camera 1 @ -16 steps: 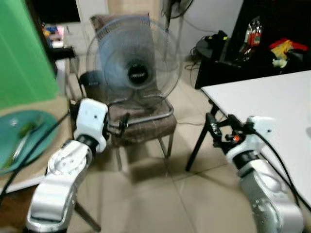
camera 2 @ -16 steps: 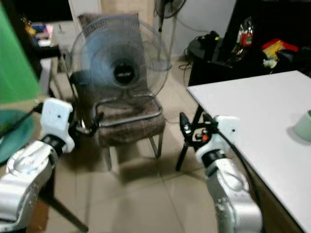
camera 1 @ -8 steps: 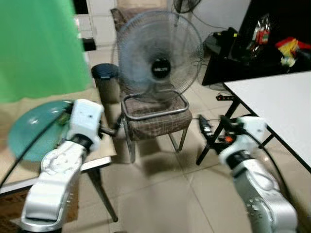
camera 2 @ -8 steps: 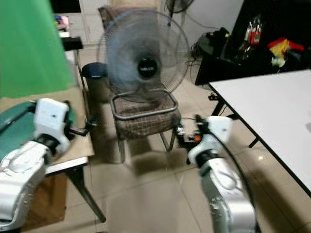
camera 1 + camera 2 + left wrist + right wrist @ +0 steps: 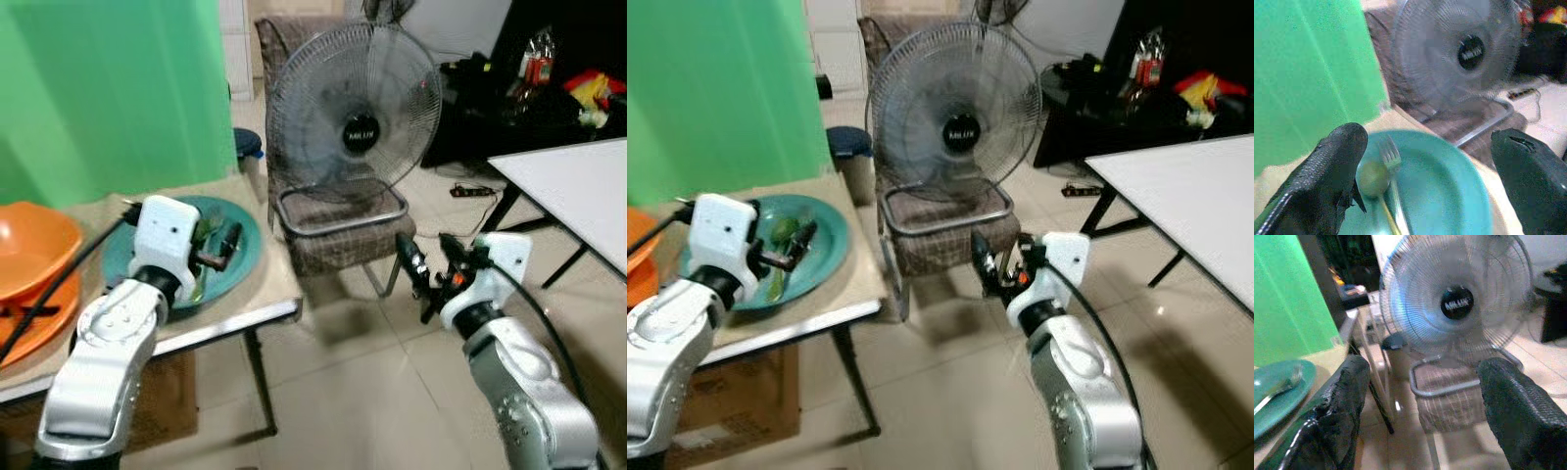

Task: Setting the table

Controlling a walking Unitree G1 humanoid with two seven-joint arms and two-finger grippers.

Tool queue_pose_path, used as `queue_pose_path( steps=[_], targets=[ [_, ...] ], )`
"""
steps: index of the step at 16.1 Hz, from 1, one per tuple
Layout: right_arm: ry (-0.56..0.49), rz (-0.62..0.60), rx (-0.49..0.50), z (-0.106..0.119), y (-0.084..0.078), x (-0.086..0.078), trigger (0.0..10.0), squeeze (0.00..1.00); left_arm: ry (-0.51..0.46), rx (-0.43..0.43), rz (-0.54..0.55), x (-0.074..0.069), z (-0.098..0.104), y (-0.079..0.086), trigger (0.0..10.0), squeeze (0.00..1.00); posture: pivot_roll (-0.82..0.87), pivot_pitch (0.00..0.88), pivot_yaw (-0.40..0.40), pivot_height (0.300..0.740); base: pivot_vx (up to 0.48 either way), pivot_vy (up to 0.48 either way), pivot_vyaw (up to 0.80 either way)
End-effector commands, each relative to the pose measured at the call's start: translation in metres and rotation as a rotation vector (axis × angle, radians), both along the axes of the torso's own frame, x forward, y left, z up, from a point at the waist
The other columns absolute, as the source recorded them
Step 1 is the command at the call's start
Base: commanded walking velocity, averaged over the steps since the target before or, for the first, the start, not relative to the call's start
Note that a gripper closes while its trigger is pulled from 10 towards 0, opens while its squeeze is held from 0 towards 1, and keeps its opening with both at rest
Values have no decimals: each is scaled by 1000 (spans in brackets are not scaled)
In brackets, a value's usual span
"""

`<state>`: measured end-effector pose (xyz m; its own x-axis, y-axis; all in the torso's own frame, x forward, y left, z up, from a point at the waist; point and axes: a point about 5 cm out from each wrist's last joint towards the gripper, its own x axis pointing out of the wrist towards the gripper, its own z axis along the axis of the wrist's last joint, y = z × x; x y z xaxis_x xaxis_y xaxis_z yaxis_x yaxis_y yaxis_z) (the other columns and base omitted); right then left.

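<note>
Since the frame before, my view had swung left: the white table (image 5: 578, 186) slid toward the edge and the teal plate (image 5: 240, 257) came close.

Head views: my left hand (image 5: 227, 242) hovered over that plate on the low table (image 5: 279, 294), fingers spread, holding nothing; orange bowl (image 5: 34, 250) beside it; my right hand (image 5: 431, 279) open and empty over the floor, by the fan (image 5: 358, 127).

Left wrist view: fork (image 5: 1391, 183) lying on the plate, between my fingers (image 5: 1327, 171).

Right wrist view: fan ahead.

Judgement: pickup stage now within reach.
</note>
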<state>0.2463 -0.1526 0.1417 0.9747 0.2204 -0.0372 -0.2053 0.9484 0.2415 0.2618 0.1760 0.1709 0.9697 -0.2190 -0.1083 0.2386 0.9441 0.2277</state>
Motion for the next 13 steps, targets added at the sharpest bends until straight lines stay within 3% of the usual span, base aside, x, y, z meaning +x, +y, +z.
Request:
queue_pose_path(
  steps=[1, 7, 11, 12, 13],
  targets=[
    [3, -20, -11, 0, -3, 0, 10000, 0, -4, 9, -5, 1, 2, 0, 10000, 0, 90, 0, -3, 740, 0, 345, 0],
    [67, 1, -62, -9, -4, -4, 10000, 0, 75, -64, 3, 8, -14, -10, 10000, 0, 44, 0, 7, 740, 0, 0, 0],
    [63, -19, -75, -8, -12, -3, 10000, 0, 98, -56, 26, 26, -21, -12, 10000, 0, 9, 0, 23, 740, 0, 0, 0],
    [66, -24, -81, -11, -14, 0, 10000, 0, 113, -58, 42, 33, -22, -9, 10000, 467, 5, 0, 26, 740, 0, 0, 0],
    [67, -25, -80, -12, -14, 1, 10000, 0, 119, -60, 47, 34, -22, -8, 10000, 467, 5, 0, 26, 740, 0, 0, 0]
  ],
)
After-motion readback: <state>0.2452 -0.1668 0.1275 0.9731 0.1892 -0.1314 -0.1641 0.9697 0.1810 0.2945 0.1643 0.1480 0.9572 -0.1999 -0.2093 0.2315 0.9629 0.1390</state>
